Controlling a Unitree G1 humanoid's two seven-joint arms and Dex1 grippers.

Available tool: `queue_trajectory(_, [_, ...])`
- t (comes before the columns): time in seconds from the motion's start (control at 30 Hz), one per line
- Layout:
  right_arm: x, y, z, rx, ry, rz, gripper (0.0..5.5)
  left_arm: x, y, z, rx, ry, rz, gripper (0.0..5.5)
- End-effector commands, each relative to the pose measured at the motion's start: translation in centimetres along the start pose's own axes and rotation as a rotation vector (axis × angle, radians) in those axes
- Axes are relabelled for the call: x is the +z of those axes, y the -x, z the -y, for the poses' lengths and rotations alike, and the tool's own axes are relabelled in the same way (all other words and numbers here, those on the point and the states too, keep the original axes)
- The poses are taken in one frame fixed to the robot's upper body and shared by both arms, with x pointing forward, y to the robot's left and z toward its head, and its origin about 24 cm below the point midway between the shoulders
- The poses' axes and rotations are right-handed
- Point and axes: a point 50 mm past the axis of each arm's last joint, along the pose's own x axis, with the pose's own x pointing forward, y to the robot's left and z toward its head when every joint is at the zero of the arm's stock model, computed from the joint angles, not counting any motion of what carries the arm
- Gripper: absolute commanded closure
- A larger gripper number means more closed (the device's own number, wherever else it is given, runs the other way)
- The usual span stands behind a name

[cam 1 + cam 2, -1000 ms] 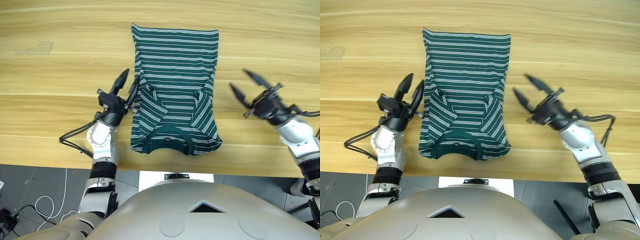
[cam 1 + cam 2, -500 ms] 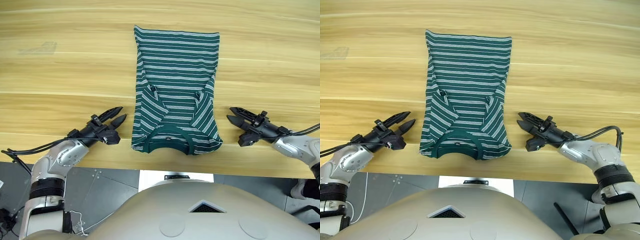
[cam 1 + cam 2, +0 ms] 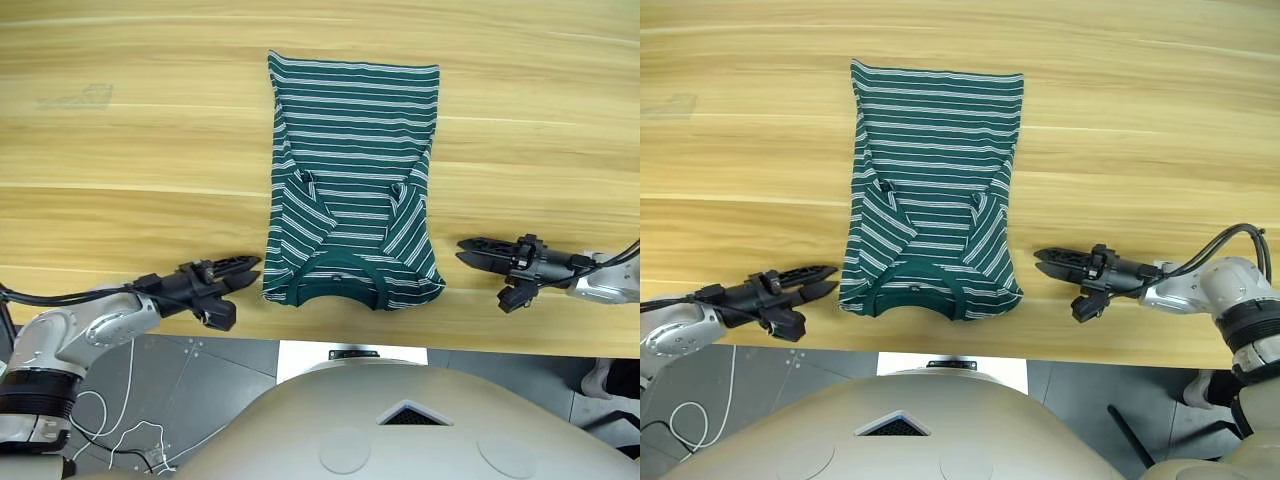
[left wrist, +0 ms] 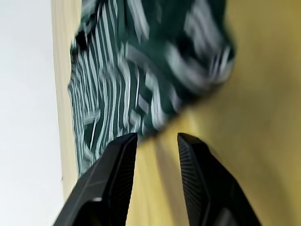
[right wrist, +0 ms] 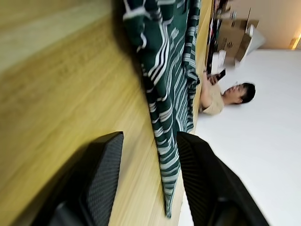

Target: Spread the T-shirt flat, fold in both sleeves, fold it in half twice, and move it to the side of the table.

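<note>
Your left fingers [image 3: 238, 264], slightly apart, lie low along the near edge of the bench [image 3: 120, 230], tips just beside the collar-end corner of the T-shirt [image 3: 352, 170]. The shirt lies mid-bench, sleeves in, long axis running away from you. Your right fingers [image 3: 485, 246], also apart, point in level from the other side, slightly farther off, so both near corners look ready to pinch.

Your robot's arms [image 3: 90, 335] were silver-grey, black cables [image 3: 60, 297] trailed from the wrists, left gripper [image 3: 248, 271] and right gripper [image 3: 462, 250] were black, fingers [image 4: 117, 174] ribbed inside.

Right pincer [image 5: 149, 136] spread, near T-shirt [image 5: 164, 61] edge on table [image 5: 56, 70].
</note>
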Motion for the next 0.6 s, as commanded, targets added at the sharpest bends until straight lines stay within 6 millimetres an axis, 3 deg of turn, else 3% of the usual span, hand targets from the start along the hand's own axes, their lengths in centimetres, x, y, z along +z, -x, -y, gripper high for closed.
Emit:
queue_trajectory(0.03, [0.4, -0.1, -0.2, 0.032, 0.01, 0.06, 3.41, -0.1, -0.4, 1.3, -0.12, 0.022, 0.007, 3.89])
queue_trajectory(0.4, [2.7, 0.4, -1.4, 0.078, -0.053, 0.176, 3.41, -0.3, -1.3, 2.0, -0.134, 0.073, 0.047, 3.89])
queue_trajectory(0.6, [2.8, -1.3, -1.5, 0.046, -0.048, 0.218, 3.41, 0.0, -1.6, 2.1, -0.131, 0.078, 0.067, 3.89])
